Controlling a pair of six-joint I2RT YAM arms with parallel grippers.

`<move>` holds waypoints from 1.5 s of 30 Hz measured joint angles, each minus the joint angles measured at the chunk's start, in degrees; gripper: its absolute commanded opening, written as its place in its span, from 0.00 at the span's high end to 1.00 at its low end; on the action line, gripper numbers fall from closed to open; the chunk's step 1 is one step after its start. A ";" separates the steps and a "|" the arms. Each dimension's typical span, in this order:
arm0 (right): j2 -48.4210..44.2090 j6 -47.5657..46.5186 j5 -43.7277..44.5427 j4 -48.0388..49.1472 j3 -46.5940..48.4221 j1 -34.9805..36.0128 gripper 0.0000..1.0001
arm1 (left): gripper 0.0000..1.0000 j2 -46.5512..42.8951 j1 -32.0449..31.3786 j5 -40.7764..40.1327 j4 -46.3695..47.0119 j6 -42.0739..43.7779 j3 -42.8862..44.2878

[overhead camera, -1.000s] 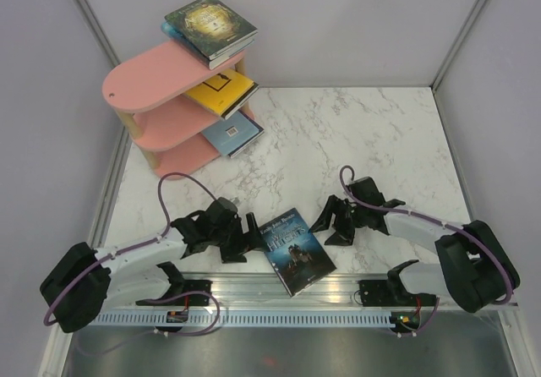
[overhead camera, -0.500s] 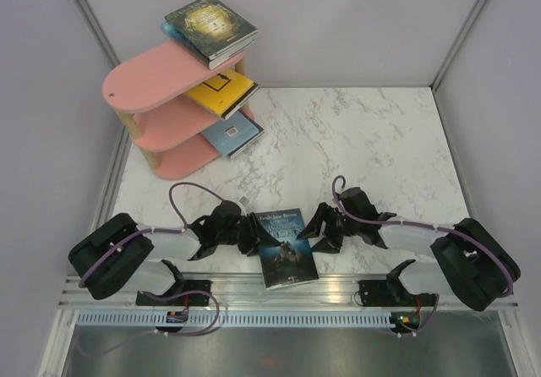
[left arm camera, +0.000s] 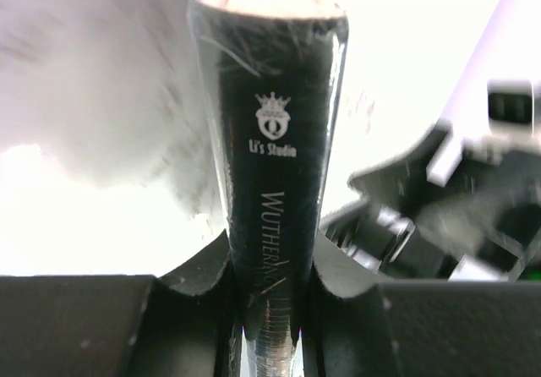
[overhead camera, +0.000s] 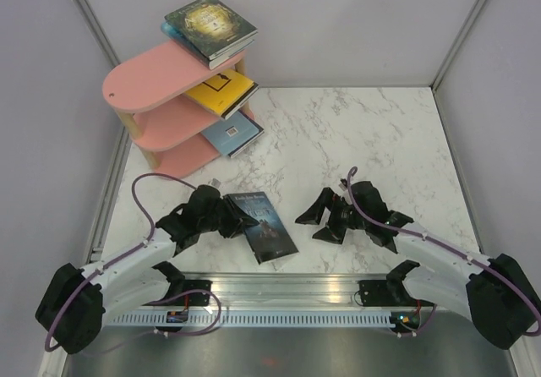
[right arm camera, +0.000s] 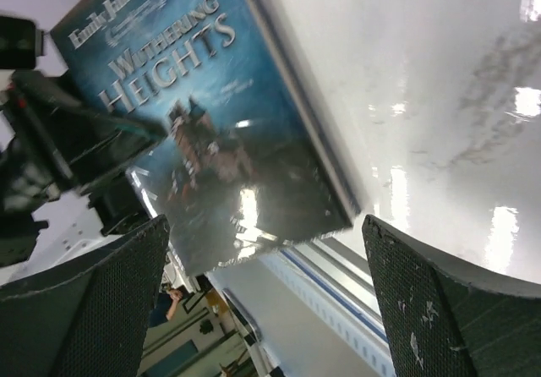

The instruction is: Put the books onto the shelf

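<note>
A dark blue book, titled Wuthering Heights, is lifted at a tilt over the near middle of the marble table. My left gripper is shut on its spine edge. In the left wrist view the spine runs straight up from between my closed gripper. My right gripper stands open just right of the book and apart from it; its wrist view shows the cover beyond the spread gripper. The pink shelf stands at the far left, with books on its top, middle and bottom tiers.
A metal rail runs along the near table edge by the arm bases. Grey walls close the table on the left, back and right. The shelf's left halves are bare board.
My left gripper closed on the book and carried it up and to the left, off the near edge. My right gripper opened wide and rose.
</note>
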 measured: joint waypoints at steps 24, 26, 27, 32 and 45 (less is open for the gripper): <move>-12.55 23.93 10.08 14.75 -6.34 2.71 0.06 | 0.98 -5.73 8.90 -1.03 5.73 -17.03 3.23; -10.27 24.96 10.47 18.14 -6.73 3.10 0.13 | 0.98 -5.38 8.90 -0.98 6.88 -18.12 3.17; -9.31 25.31 10.60 19.26 -6.75 3.30 0.17 | 0.98 -5.18 8.90 -0.96 7.67 -18.75 3.08; -2.25 29.29 12.70 28.79 -7.04 5.95 0.32 | 0.98 -4.92 8.90 -0.85 11.02 -21.14 1.97; 15.72 36.28 17.25 43.80 1.95 9.38 1.00 | 0.67 -5.18 10.67 -2.56 14.32 -24.48 0.04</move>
